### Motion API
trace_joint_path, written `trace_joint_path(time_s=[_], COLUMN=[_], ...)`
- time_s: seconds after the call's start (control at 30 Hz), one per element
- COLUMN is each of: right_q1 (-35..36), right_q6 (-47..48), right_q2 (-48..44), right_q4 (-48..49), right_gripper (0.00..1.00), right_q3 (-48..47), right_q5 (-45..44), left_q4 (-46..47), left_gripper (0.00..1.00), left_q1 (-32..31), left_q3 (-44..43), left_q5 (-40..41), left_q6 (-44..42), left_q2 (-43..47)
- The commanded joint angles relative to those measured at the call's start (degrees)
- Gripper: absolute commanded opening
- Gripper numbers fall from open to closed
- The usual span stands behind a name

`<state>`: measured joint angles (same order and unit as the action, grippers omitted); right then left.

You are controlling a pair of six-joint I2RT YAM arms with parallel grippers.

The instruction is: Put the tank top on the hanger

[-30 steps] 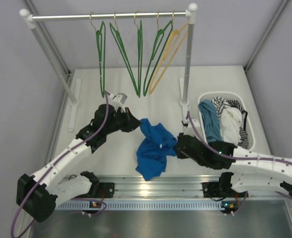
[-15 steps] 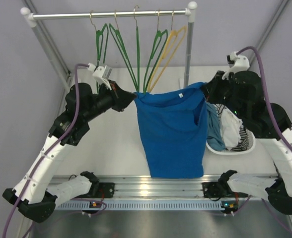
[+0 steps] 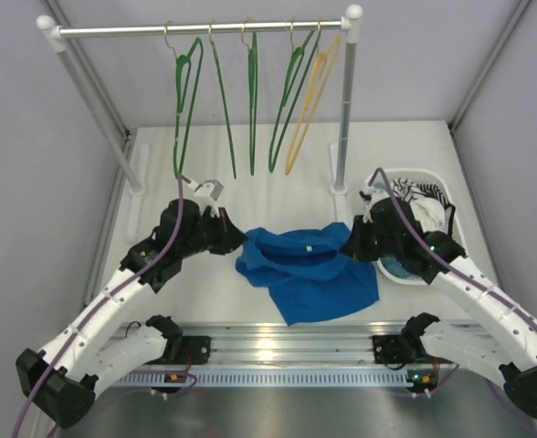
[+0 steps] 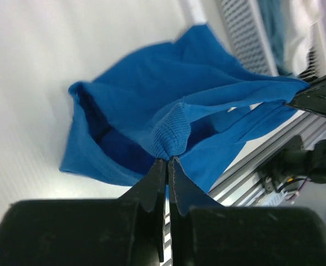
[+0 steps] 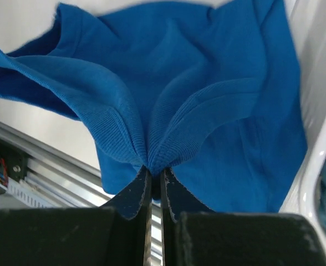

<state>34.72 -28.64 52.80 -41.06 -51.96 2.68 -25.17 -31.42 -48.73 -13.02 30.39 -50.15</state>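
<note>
The royal-blue tank top (image 3: 307, 272) lies spread low over the table between my two arms. My left gripper (image 3: 235, 239) is shut on its left shoulder strap, seen as a ribbed blue fold (image 4: 171, 138) pinched at the fingertips. My right gripper (image 3: 352, 245) is shut on the right strap, a ribbed fold (image 5: 157, 138) between the fingers. Several thin green hangers, one of them (image 3: 186, 100) at the left, hang from the rail (image 3: 200, 30) at the back, well beyond the top and apart from both grippers.
A yellow-orange hanger (image 3: 312, 100) hangs at the rail's right end. A white basket (image 3: 460, 239) at the right holds a grey-blue garment and a white black-striped cloth (image 3: 426, 203). The rail's posts (image 3: 343, 119) stand on the table. A metal rail (image 3: 278, 351) runs along the near edge.
Half a second ago both grippers held the tank top stretched up high near the hangers. Now both arms have come down and the top rests low over the table, still gripped at both straps.
</note>
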Motion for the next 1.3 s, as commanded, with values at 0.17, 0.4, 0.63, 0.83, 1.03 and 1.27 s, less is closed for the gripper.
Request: trace_joint_path(time_s=[0.17, 0.4, 0.63, 0.83, 1.03, 1.27], right_q1=[-0.53, -0.53, -0.53, -0.53, -0.53, -0.53], right_q6=[-5.19, -5.20, -3.53, -2.65, -2.56, -2.21], right_q2=[4.59, 11.19, 9.79, 6.10, 2.58, 0.47], right_q4=[17.74, 23.65, 17.95, 13.38, 10.04, 8.28], right_gripper=[0.00, 0.22, 0.45, 0.57, 0.61, 0.62], right_q3=[14.69, 16.28, 13.12, 11.80, 10.31, 9.08], right_q5=[7.69, 8.75, 3.92, 1.63, -0.30, -0.83], left_q4=[14.70, 17.78, 10.33, 0.40, -4.98, -6.92], left_gripper=[0.00, 0.08, 0.40, 0.52, 0.52, 0.52], left_q1=[0.13, 0.13, 0.13, 0.13, 0.04, 0.04], left_q3=[16.29, 18.93, 16.48, 13.58, 11.20, 1.04], left_q5=[0.36, 0.62, 5.98, 8.71, 1.26, -8.94], left_q6=[8.80, 9.16, 8.37, 7.14, 4.85, 1.95], left_q2=[-1.96, -7.24, -3.38, 2.07, 8.13, 17.08])
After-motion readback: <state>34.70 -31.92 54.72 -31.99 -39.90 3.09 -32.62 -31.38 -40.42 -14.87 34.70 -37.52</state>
